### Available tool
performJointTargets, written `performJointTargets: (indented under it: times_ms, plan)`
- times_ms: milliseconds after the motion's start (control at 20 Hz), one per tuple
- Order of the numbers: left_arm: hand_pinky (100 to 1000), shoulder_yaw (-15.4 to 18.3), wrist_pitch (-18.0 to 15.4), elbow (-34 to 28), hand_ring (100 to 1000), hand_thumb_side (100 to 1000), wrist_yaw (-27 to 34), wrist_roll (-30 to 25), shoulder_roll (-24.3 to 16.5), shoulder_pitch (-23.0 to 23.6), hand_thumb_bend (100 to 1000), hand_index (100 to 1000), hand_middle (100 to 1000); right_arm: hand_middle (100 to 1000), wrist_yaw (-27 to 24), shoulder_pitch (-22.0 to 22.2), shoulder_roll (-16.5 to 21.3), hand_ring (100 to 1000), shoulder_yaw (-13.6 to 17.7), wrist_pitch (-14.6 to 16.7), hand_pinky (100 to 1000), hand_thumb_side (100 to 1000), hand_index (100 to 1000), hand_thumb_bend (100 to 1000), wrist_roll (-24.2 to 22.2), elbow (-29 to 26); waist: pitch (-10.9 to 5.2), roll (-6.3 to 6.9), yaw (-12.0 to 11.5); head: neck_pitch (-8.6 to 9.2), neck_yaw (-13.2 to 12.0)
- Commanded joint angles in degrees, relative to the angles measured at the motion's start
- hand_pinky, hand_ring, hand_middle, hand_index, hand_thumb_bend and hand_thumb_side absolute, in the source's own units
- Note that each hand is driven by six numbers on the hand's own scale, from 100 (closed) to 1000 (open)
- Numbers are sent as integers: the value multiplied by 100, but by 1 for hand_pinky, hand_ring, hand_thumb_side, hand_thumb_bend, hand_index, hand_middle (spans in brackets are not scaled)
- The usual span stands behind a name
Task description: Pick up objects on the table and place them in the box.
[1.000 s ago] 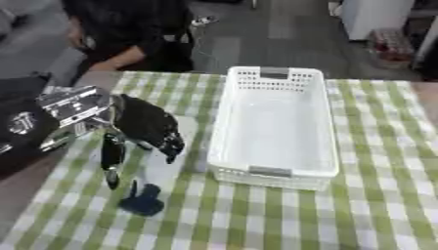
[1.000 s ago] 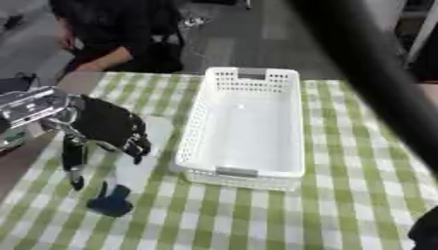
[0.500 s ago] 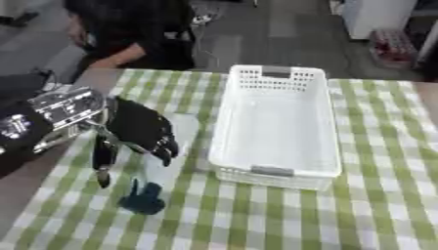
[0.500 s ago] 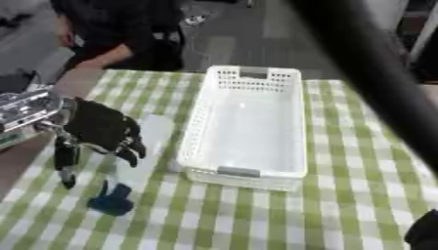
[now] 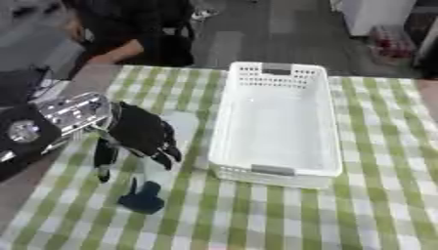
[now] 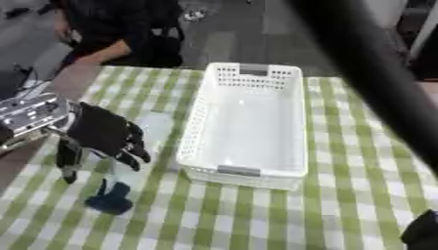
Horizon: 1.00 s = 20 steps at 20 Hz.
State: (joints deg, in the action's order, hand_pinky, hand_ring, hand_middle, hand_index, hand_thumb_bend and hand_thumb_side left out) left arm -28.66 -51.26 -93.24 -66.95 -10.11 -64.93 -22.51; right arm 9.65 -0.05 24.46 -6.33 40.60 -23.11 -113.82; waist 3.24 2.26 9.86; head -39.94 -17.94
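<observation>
A long white basket stands empty in the middle of the green checked cloth. My black left hand hangs to its left, fingers relaxed and pointing down, holding nothing. Under and beside the hand lies a pale, see-through thing, partly hidden by the fingers. A small dark blue thing lies on the cloth just below the fingertips, apart from them. Something close to the lens crosses the right eye view as a dark blurred bar, and a dark shape at the lower right corner looks like the right hand.
The bare brown table edge shows left of the cloth. Open cloth lies in front of the basket and to its right.
My left hand has slid slightly left and toward me, uncovering more of the pale thing. The basket and the blue thing have not moved.
</observation>
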Motion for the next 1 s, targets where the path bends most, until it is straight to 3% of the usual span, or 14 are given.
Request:
performJointTargets:
  times_ms: [50, 200, 400, 650, 1000]
  plan:
    - [779, 59, -71, 51, 803, 312, -405, 477, -78, -129, 758, 857, 860, 440, 27, -88, 8, 473, 7, 592, 269, 1000, 542, 100, -562, -78, -20, -13, 24, 135, -56]
    - [767, 113, -71, 31, 798, 324, -756, 1263, -42, -151, 735, 849, 854, 440, 27, -131, -23, 472, -2, 586, 268, 1000, 542, 100, -560, -78, 27, -30, 54, 193, -64]
    - [762, 169, -71, 35, 800, 341, -1361, 2413, -14, -188, 589, 847, 855, 440, 30, -199, -78, 472, -28, 581, 267, 1000, 542, 100, -573, -78, 111, -57, 112, 289, -92]
    - [759, 221, -71, 355, 800, 346, -2211, 3429, 15, -219, 495, 846, 856, 440, 39, -260, -121, 472, -41, 567, 266, 1000, 543, 100, -577, -78, 190, -65, 154, 369, -157]
    - [759, 227, -71, 729, 799, 339, -3029, 4197, 48, -266, 553, 851, 856, 440, 53, -285, -131, 472, -53, 564, 267, 1000, 543, 100, -571, -78, 216, -65, 169, 389, -173]
